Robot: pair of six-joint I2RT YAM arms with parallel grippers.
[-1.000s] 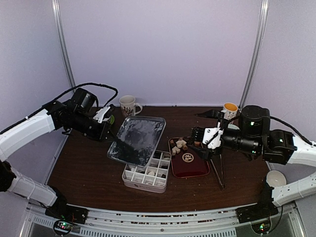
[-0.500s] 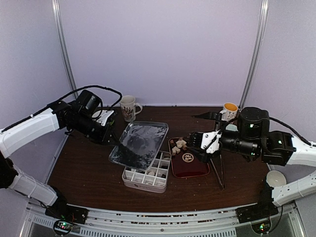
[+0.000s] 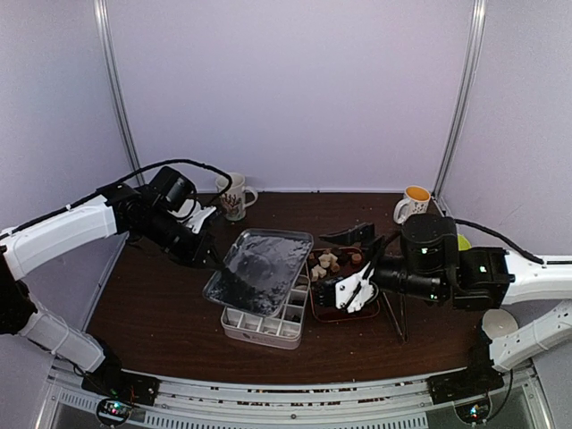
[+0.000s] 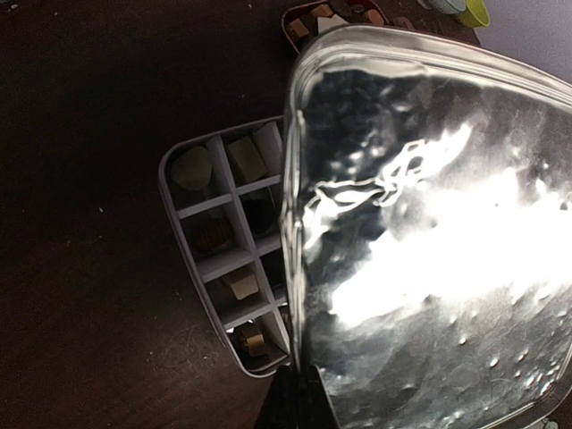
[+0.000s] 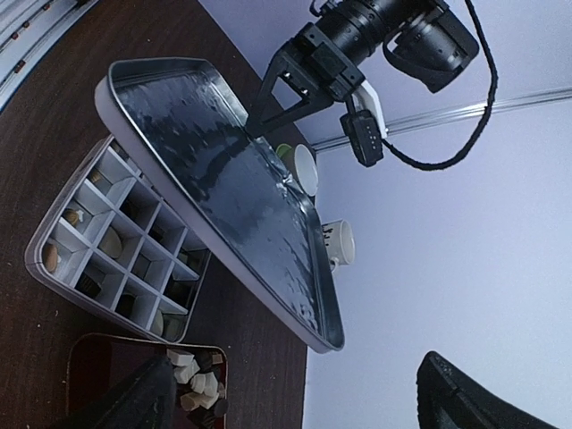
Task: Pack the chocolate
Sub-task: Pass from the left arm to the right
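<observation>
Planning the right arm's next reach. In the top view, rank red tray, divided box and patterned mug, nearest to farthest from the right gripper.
1. red tray, directly below the right gripper.
2. divided box, front centre, left of the tray.
3. patterned mug, back left, by the wall.

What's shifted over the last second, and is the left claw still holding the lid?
Yes. The left claw, shut on the lid at its edge, carried it rightward, further over the divided box. The right claw, open, swung left and nearer over the red tray. Box and tray stayed put.
</observation>
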